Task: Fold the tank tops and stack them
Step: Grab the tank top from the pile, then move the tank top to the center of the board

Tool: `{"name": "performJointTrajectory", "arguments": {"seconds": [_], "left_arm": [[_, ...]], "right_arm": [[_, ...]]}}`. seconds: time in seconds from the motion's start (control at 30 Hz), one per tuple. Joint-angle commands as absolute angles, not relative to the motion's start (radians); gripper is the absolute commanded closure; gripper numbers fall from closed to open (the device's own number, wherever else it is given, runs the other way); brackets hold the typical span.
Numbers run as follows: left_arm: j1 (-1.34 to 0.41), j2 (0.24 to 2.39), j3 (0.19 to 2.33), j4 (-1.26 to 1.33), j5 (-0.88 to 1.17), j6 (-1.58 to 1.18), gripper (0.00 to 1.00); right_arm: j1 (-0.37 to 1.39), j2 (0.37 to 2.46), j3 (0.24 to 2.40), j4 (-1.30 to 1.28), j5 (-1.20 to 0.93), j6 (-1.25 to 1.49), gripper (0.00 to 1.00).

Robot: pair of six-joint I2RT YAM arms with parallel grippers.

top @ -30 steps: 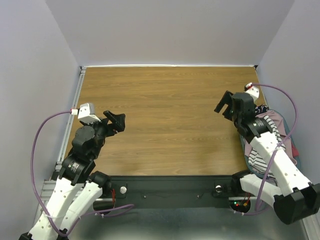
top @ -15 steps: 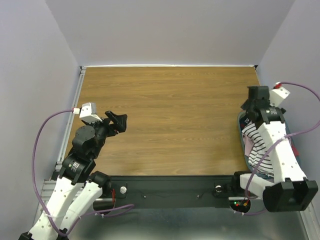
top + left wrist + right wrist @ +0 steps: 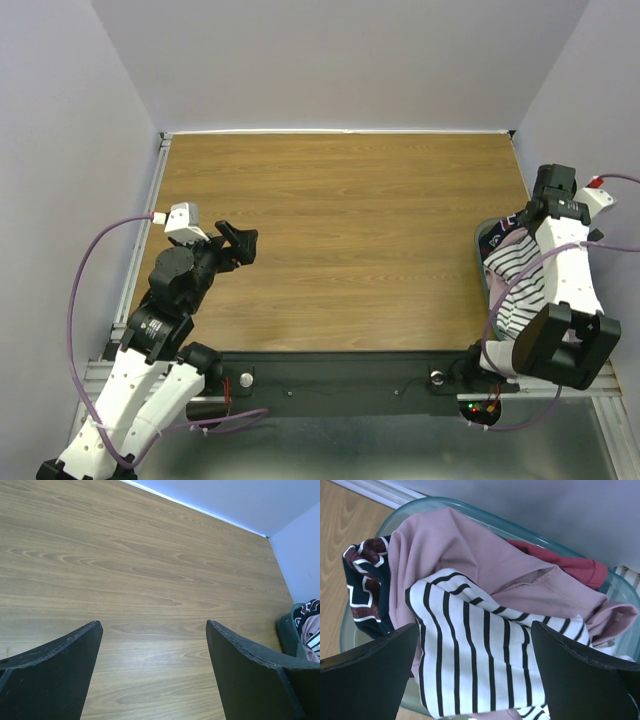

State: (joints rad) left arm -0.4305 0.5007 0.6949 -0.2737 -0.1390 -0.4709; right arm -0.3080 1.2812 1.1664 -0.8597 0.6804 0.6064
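The striped tank top (image 3: 480, 650) lies crumpled on top of the pink tank top (image 3: 470, 555) in a clear teal bin (image 3: 420, 505) at the table's right edge. In the top view the striped top (image 3: 515, 275) shows beside my right arm. My right gripper (image 3: 475, 665) is open and hangs just above the striped top, one finger on each side of it, holding nothing. My left gripper (image 3: 238, 243) is open and empty above the bare wood at the left; in its wrist view (image 3: 155, 660) only the table lies between the fingers.
A dark navy patterned garment (image 3: 362, 585) and a red garment (image 3: 570, 565) share the bin. The bin's rim (image 3: 287, 632) shows at the far right of the left wrist view. The wooden table (image 3: 340, 230) has walls on three sides.
My right arm has swung from over the table's right part out to the right, over the bin. My left gripper has shifted slightly right.
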Motion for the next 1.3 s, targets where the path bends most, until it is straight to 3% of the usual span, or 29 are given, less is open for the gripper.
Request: {"name": "performJointTrajectory", "arguments": {"seconds": [0.0, 0.3, 0.4, 0.5, 0.6, 0.63, 0.73, 0.77, 0.93, 1.13, 1.17, 1.27], "left_arm": [[-0.431, 0.494, 0.71, -0.235, -0.144, -0.454, 0.04], [-0.431, 0.506, 0.71, -0.235, -0.147, -0.456, 0.04], [-0.431, 0.517, 0.71, -0.236, -0.146, -0.454, 0.04], [-0.433, 0.517, 0.713, -0.238, -0.146, -0.454, 0.05], [-0.433, 0.515, 0.71, -0.235, -0.147, -0.456, 0.04], [-0.433, 0.515, 0.712, -0.235, -0.146, -0.456, 0.05], [-0.433, 0.522, 0.71, -0.235, -0.144, -0.456, 0.05], [-0.433, 0.522, 0.712, -0.236, -0.146, -0.456, 0.05], [-0.434, 0.52, 0.71, -0.236, -0.152, -0.456, 0.05], [-0.434, 0.518, 0.712, -0.239, -0.163, -0.457, 0.05], [-0.434, 0.518, 0.712, -0.239, -0.166, -0.456, 0.05], [-0.434, 0.518, 0.712, -0.242, -0.186, -0.462, 0.05]], "right_arm": [[-0.34, 1.308, 1.181, -0.802, 0.654, 0.652, 0.0], [-0.362, 1.296, 1.055, -0.723, 0.637, 0.724, 0.05], [-0.362, 1.279, 1.01, -0.703, 0.635, 0.738, 0.09], [-0.362, 1.253, 0.988, -0.695, 0.644, 0.745, 0.19], [-0.362, 1.218, 0.995, -0.693, 0.649, 0.739, 0.44], [-0.362, 1.212, 1.012, -0.695, 0.641, 0.726, 0.63], [-0.36, 1.186, 1.048, -0.693, 0.623, 0.693, 0.95], [-0.362, 1.177, 1.075, -0.695, 0.6, 0.684, 1.0], [-0.36, 1.118, 1.189, -0.695, 0.436, 0.603, 1.0], [-0.357, 1.117, 1.419, -0.692, 0.042, 0.566, 1.0], [-0.341, 1.146, 1.451, -0.689, -0.056, 0.571, 1.0], [-0.177, 1.189, 1.548, -0.632, -0.077, 0.598, 1.0]]}}
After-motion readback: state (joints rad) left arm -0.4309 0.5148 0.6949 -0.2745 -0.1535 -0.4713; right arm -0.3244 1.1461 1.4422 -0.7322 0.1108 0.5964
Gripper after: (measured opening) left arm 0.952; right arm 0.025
